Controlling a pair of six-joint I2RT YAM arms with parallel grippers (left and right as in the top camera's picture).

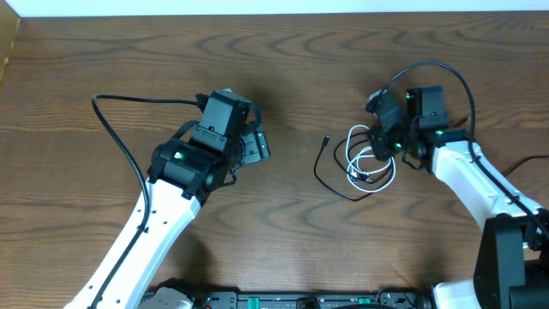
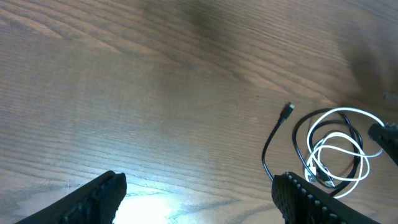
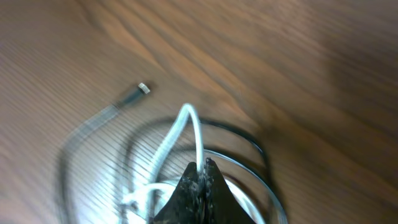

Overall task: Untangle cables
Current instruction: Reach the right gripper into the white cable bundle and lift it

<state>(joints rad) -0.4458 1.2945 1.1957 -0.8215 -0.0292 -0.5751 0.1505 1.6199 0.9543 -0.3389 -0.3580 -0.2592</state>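
Step in hand: first grab on the tangle (image 1: 369,165). The cables sit on the table (image 1: 283,60) right of centre, under the right arm (image 1: 463,167). The white cable (image 2: 342,111) lies in a few stacked loops, with black cable (image 2: 266,152) looped through and around it. One free black tail runs out toward table centre and ends in a small plug (image 2: 288,109), flat on the wood and apart from the loops. Whether one or two black cables are in the loops, cannot tell. The right jaws are pressed together at the edge of the pile nearest their own arm. The wrist view shows a white strand arching up and running straight into the closed tips, so I read it as pinching the white cable by a single strand. A black loop lies just behind it, not caught as far as I can see. That view is smeared, so grip depth is unclear. The left arm (image 1: 184,163) is well apart from the pile, on the other half of the table. The left jaws are spread wide with nothing between them. Progress, by my judgement: early, nothing separated yet, loops all overlapping. The next move likely calls for drawing the white strand up or away from the pile while something holds the black down. For that the left jaws would need to cross over and close on the black tail or plug end. Risk: the whole bundle drags along as one, or the thin strand slips from the tips.
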